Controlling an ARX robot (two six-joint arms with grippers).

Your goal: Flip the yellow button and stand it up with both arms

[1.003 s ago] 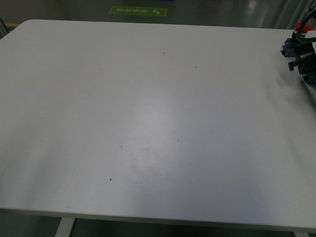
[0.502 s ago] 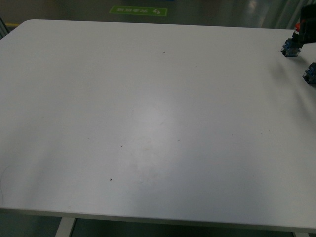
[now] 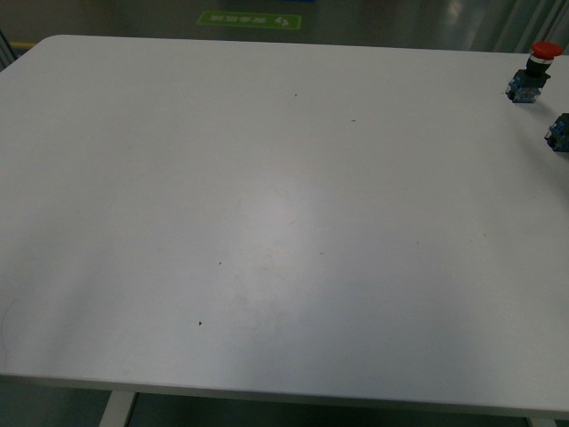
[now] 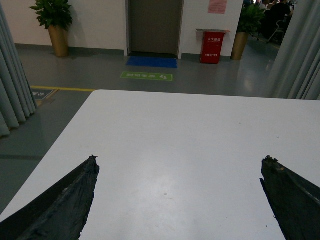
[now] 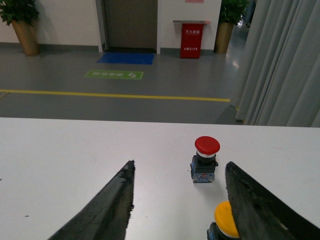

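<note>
The right gripper [image 5: 177, 200] is wide open and holds nothing; the yellow button [image 5: 226, 221] stands cap-up just beside its far finger, so the job looks nearly done. The left gripper [image 4: 177, 200] is open too, over bare table [image 3: 267, 222]. The red button [image 5: 205, 159] stands ahead, near the table's edge.
</note>
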